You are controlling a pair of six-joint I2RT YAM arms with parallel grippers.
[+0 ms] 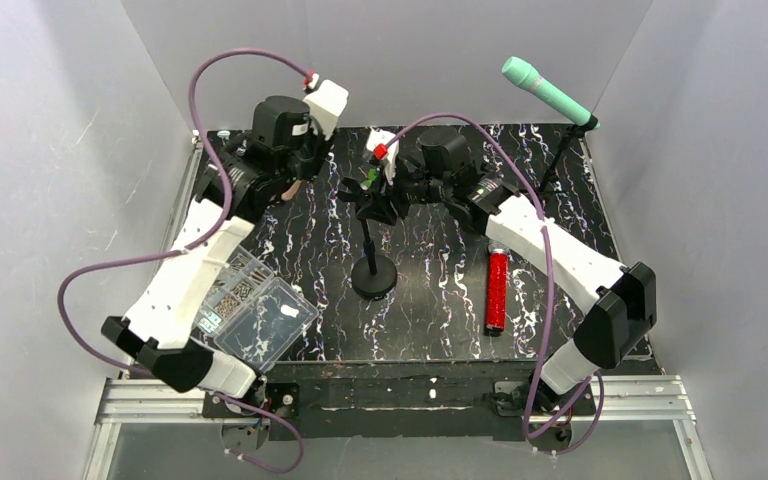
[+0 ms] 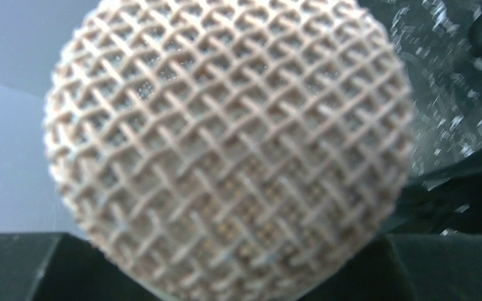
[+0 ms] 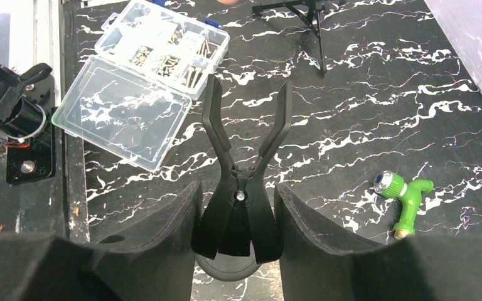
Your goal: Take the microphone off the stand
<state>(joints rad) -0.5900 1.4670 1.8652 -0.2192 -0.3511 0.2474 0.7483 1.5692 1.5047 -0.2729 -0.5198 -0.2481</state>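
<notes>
Mesh of the microphone [image 2: 226, 144] head crowds the left wrist lens, so the left gripper [image 1: 288, 178] evidently grasps the body just behind that head, though the contact itself is hidden. The microphone hangs left of the stand [image 1: 373, 277], well apart from it and out of its clip.

To the stand's right, the right gripper [image 3: 235, 188] is clenched on the tail levers of the clip [image 3: 237, 229], pads touching both sides. That squeeze is likely why the prongs gape in an empty V.

The right wrist view shows the clip empty; overhead, the empty prongs show too. Only overhead shows both arms flanking the stand, a teal microphone [image 1: 545, 88] well behind and right of it, and a red cylinder [image 1: 497, 290] lying to its right.
</notes>
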